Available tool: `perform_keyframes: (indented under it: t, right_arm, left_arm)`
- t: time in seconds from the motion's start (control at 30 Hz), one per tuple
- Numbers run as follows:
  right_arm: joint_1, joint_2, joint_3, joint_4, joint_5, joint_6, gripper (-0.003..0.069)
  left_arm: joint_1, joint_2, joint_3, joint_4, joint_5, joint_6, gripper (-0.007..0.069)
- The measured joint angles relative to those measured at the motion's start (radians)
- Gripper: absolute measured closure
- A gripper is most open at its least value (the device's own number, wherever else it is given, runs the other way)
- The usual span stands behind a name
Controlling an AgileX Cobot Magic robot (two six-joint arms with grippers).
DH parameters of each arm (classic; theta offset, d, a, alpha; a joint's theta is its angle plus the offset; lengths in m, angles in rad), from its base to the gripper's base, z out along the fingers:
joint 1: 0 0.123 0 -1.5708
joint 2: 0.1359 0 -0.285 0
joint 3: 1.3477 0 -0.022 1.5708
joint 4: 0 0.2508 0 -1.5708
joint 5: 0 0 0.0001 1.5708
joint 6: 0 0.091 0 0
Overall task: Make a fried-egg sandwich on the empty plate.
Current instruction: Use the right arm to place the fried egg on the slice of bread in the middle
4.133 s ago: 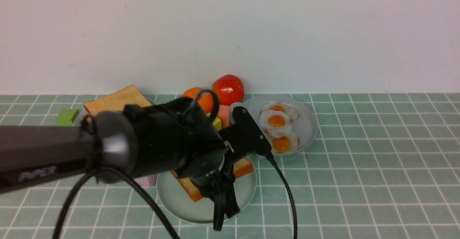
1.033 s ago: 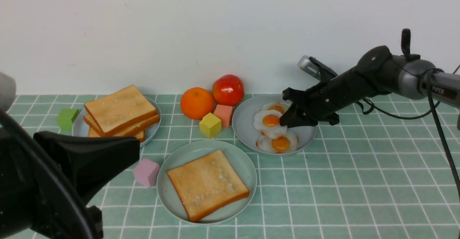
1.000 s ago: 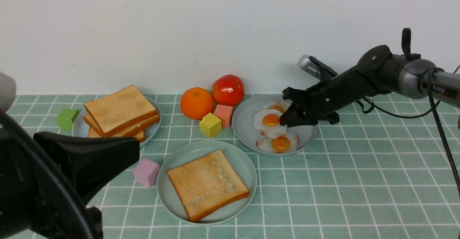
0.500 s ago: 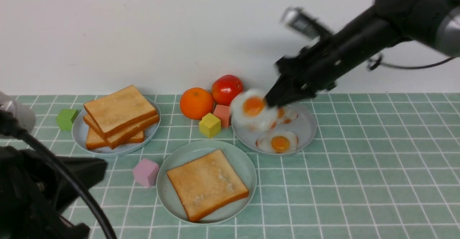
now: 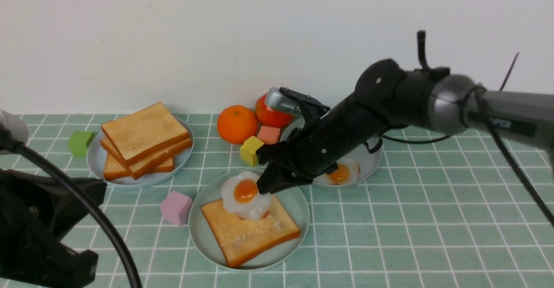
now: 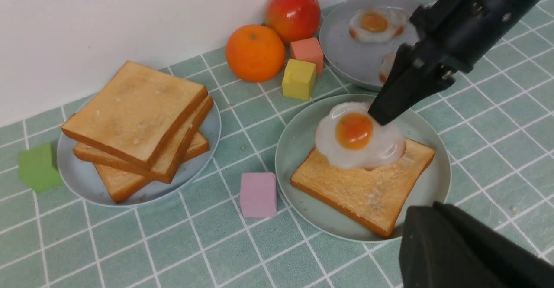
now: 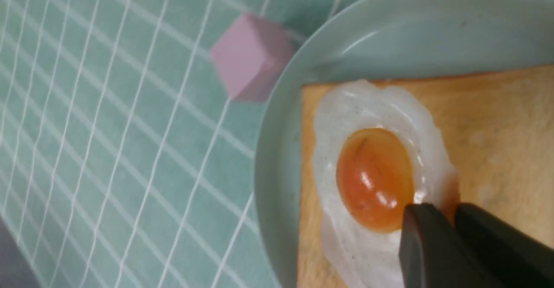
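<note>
I have the right gripper [image 5: 264, 187] low over the plate [image 5: 200, 235], just below the middle of the front frame. Its jaws are drawn close together and pinch the rim of the fried egg [image 5: 246, 195]. In the right wrist view the two dark fingers [image 7: 426, 244] close on the white right next to the yolk.

The egg lies over the far corner of the toast slice [image 5: 255, 234]. Part of its white hangs past the crust toward the plate's bare floor. I can't tell whether it rests flat or is partly held up by the grip. The toast sits alone on the pale green plate, turned diamond-wise, with no second slice on top.

The left gripper [image 5: 41, 231] is a dark mass in the lower left corner of the front frame, well apart from the plate. Only one black finger [image 6: 469, 251] shows in its own wrist view, and the gripper is shut.

At the left of the front frame a stack of toast [image 5: 145, 136] fills a grey-blue plate [image 5: 96, 159], with a green cube [image 5: 80, 143] beside it. A lilac cube [image 5: 175, 208] lies just left of the green plate.

Behind the green plate, against the wall, are an orange [image 5: 237, 124], a tomato [image 5: 269, 115], a yellow cube [image 5: 250, 150] and a salmon cube [image 5: 269, 134]. The right arm crosses a second grey-blue plate [image 5: 368, 158], where another egg [image 5: 340, 173] shows.
</note>
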Motion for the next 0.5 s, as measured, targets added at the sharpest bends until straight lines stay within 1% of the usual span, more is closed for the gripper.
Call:
perform_keyframes:
  t: [0.13,0.23,0.27,0.3,0.37,0.4,0.43,0.47,0.5]
  right_arm:
    - [0.000,0.030,0.000,0.006,-0.002,0.021,0.0574]
    - [0.000,0.050,0.000,-0.006,-0.012,0.024,0.0480]
    - [0.000,0.052,0.000,-0.019,-0.018,0.025,0.0435]
    - [0.000,0.052,0.000,-0.021,-0.019,0.025,0.0425]
    - [-0.009,0.047,0.000,-0.039,-0.018,0.025,0.0296]
    - [-0.012,0.043,0.000,-0.045,-0.012,0.025,0.0269]
    - [-0.020,0.027,0.000,-0.060,-0.001,0.025,0.0223]
    - [-0.031,0.002,0.000,-0.079,0.018,0.025,0.0195]
    - [-0.037,-0.014,0.000,-0.092,0.034,0.025,0.0188]
  left_arm:
    - [0.000,0.000,0.000,0.000,0.000,-0.001,0.0637]
    - [0.000,0.000,0.000,0.000,0.000,-0.004,0.0637]
    - [0.000,0.000,0.000,0.000,0.000,-0.007,0.0637]
    - [0.000,0.000,0.000,0.000,0.000,-0.007,0.0637]
    - [0.000,0.000,0.000,-0.001,0.002,-0.013,0.0634]
    - [0.000,0.000,0.000,-0.004,0.008,-0.016,0.0631]
    - [0.000,0.002,0.000,-0.009,0.015,-0.029,0.0629]
    - [0.000,0.007,0.000,-0.013,0.023,-0.041,0.0627]
    - [0.000,0.014,0.000,-0.016,0.028,-0.052,0.0627]
